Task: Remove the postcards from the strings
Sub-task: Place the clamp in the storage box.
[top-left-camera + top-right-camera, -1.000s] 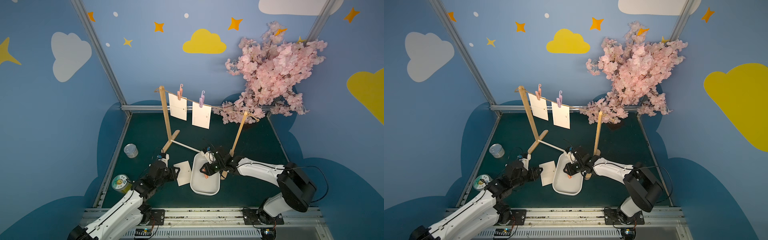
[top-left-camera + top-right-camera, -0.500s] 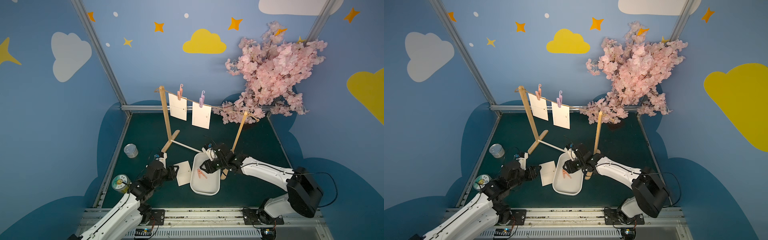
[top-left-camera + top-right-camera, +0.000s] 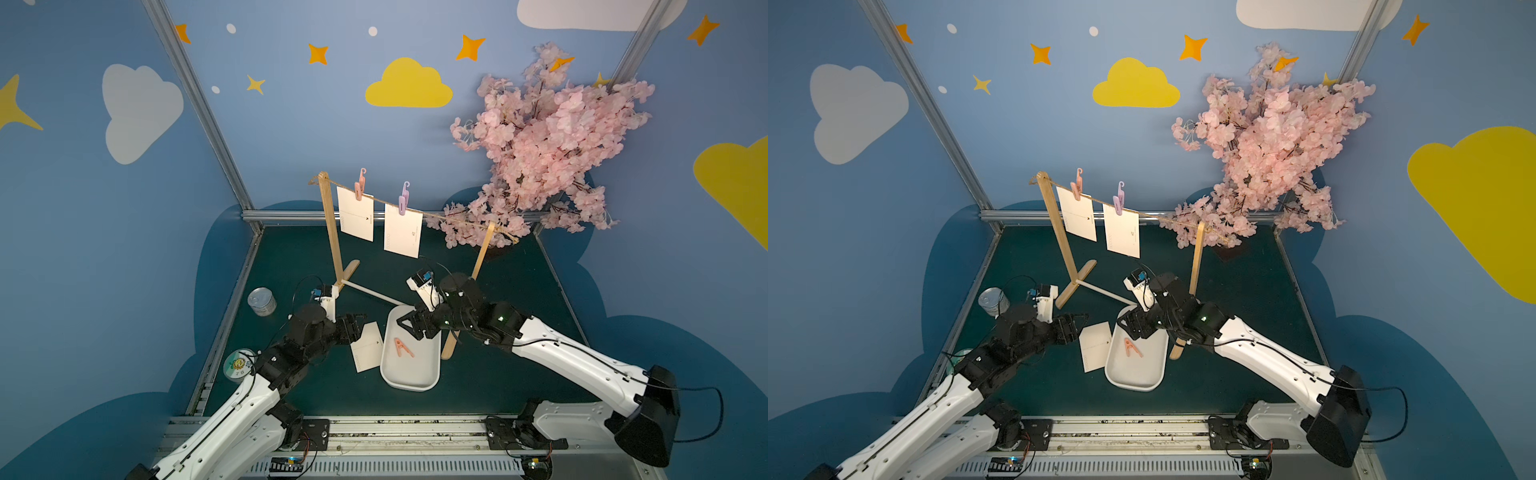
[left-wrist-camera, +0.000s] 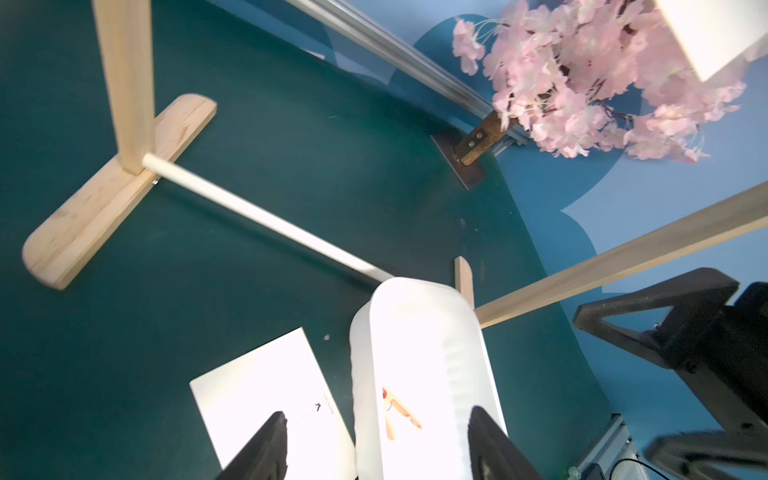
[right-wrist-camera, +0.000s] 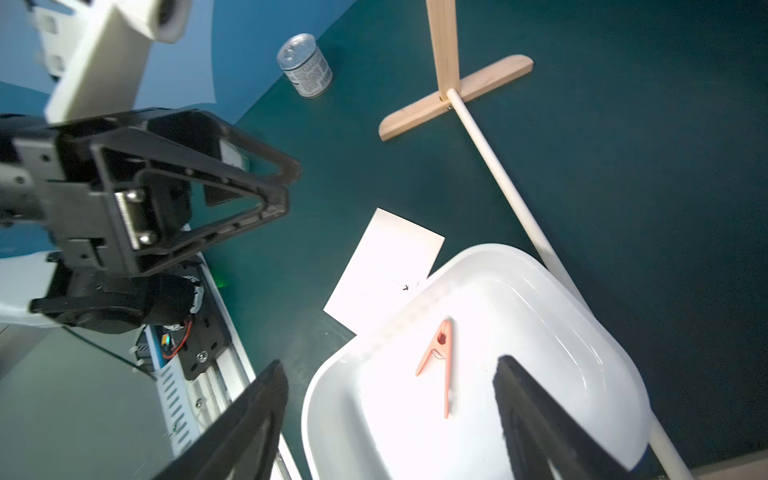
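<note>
Left claw [image 3: 358, 323]: released, beside white paper postcard [image 3: 366, 347] lying on bench [image 3: 291, 257]
Right claw [image 3: 409, 328]: released, empty
Pegged postcards [image 3: 402, 230]: two on brown jute twine [image 3: 440, 216], above right claw, far-edge side, hanging upright

White tray [image 3: 417, 372] sits on green mat [image 3: 291, 257]; one peach clothespin [image 3: 402, 347] lies flat inside. Silver can [image 3: 262, 301] stands upright near left wall. Round yellow-flower disc [image 3: 238, 364] lies nearer the rail. Pink blossom tree [image 3: 548, 141] fills back right.

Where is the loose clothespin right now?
In a top view the salmon clothespin lies flat inside the white tray, near the middle of the green mat, just right of the loose postcard that lies on the mat.
</note>
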